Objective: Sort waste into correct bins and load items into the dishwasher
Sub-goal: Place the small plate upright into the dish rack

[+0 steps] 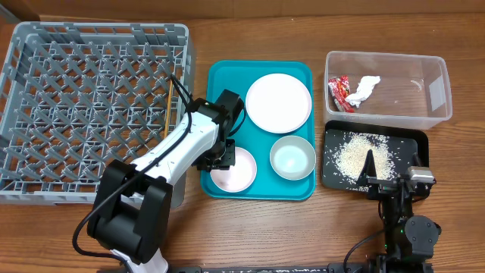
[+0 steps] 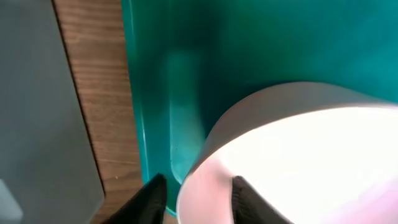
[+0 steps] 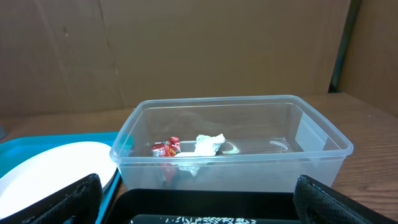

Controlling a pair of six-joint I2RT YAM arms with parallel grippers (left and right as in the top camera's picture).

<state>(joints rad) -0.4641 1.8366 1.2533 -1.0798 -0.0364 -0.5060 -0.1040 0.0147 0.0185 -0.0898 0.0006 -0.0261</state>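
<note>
At lower left of teal tray [image 1: 224,83], left pincer [image 2: 198,198] is straddling small white bowl [image 1: 236,171] rim, clamp unclear; right pincer [image 3: 198,200] is gaping. Shallow bite is risking a slip.

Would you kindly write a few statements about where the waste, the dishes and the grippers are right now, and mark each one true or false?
1. The red wrapper and the white napkin lie in the clear tub. True.
2. The rice grains are in the clear tub. False: they lie in the black tray.
3. The white plate stands in the dish rack. False: it lies flat on the teal tray.
4. The left gripper has one finger on either side of the small white bowl's rim. True.
5. The right gripper is shut. False: it is wide open, above the black tray.
</note>
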